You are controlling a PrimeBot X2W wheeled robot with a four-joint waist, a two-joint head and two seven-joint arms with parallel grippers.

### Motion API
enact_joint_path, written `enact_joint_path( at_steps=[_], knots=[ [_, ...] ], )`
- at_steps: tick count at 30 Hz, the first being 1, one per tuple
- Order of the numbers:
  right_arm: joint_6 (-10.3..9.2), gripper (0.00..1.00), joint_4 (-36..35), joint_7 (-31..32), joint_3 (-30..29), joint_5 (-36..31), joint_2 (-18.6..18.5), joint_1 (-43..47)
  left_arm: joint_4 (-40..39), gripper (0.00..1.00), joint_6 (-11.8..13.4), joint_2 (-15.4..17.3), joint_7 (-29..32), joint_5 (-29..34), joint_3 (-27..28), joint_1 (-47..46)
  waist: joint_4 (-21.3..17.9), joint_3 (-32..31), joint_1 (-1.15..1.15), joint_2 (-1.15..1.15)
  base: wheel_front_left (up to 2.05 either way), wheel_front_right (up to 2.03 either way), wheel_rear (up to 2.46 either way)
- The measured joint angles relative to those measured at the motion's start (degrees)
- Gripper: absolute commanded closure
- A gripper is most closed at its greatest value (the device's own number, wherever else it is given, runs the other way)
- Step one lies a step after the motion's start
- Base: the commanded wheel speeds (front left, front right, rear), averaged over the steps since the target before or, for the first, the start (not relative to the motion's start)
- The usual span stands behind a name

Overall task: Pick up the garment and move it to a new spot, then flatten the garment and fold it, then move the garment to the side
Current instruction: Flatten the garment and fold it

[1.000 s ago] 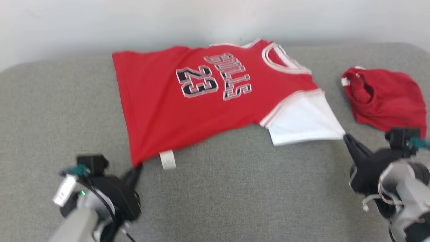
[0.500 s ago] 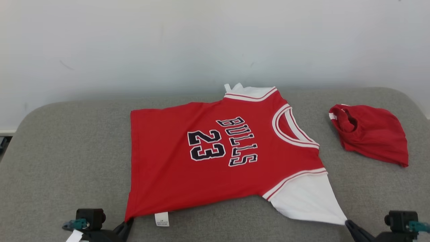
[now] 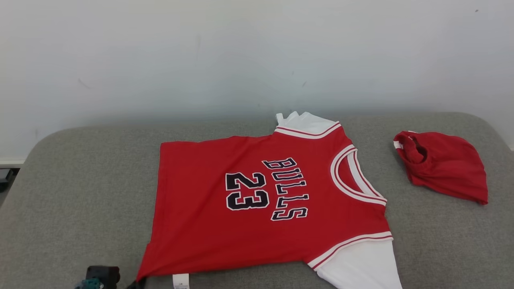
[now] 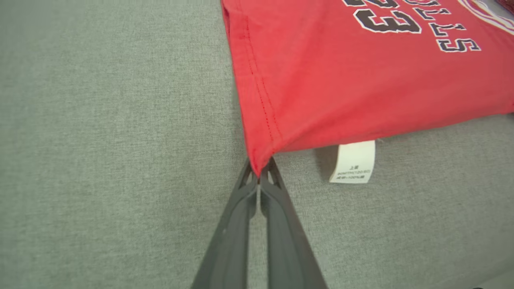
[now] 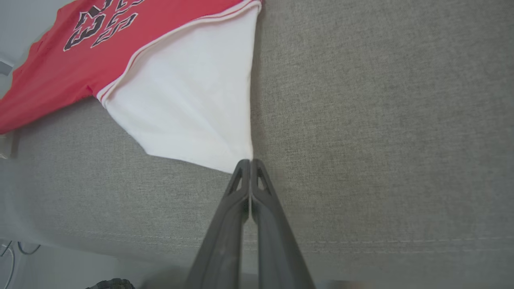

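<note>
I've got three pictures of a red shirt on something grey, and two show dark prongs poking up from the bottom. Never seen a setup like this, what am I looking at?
It's a wheeled robot with two arms, each ending in a two-fingered claw. The wide picture comes from its head camera, looking down at a grey cushioned surface. The other two come from wrist cameras looking along each claw's fingers: those are the prongs. A red Bulls jersey, number 23, lies spread out, with a crumpled red garment to its right. The left claw is shut on the jersey's hem corner, beside a white care label. The right claw is shut on the tip of its white sleeve.
</note>
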Motion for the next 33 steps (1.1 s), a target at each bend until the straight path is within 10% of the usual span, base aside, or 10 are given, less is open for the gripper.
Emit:
enact_joint_path(
  at_steps=[26, 28, 29, 31, 32, 33],
  knots=[
    [-7.34, 1.00, -9.9, 7.6, 1.9, -1.5, -1.3, 2.4, 0.4, 1.00, 3.4, -0.7, 1.6, 2.6, -0.8, -0.3, 0.0, 1.3, 0.00, 0.01, 0.00, 0.00, 0.00],
    [-7.59, 1.00, -10.2, 7.8, 1.9, -1.5, -1.3, 2.4, 0.6, 0.62, 3.4, -0.8, 1.6, 2.5, -0.8, -0.3, 0.1, 1.3, 0.00, 0.01, 0.00, 0.00, 0.00],
    [-7.59, 0.85, -10.2, 7.8, 1.9, -1.5, -1.3, 2.4, 0.6, 0.51, 3.4, -0.8, 1.6, 2.5, -0.8, -0.3, 0.1, 1.3, 0.00, 0.01, 0.00, 0.00, 0.00],
    [-7.86, 0.23, -10.4, 7.8, 1.4, -1.5, -1.2, 2.3, 0.7, 0.01, 3.4, -1.1, 1.6, 2.4, -0.7, -0.3, 0.1, 1.1, 0.00, 0.01, 0.00, 0.00, 0.00],
    [-8.06, 0.00, -10.7, 7.8, 1.3, -1.5, -1.2, 2.3, 0.7, 0.00, 3.4, -1.3, 1.5, 2.3, -0.6, -0.3, 0.2, 1.0, 0.00, 0.01, 0.00, 0.00, 0.00],
    [-8.06, 0.00, -10.7, 7.8, 1.3, -1.5, -1.2, 2.3, 0.7, 0.00, 3.4, -1.3, 1.5, 2.3, -0.6, -0.3, 0.2, 1.0, 0.00, 0.01, 0.00, 0.00, 0.00]
  ],
)
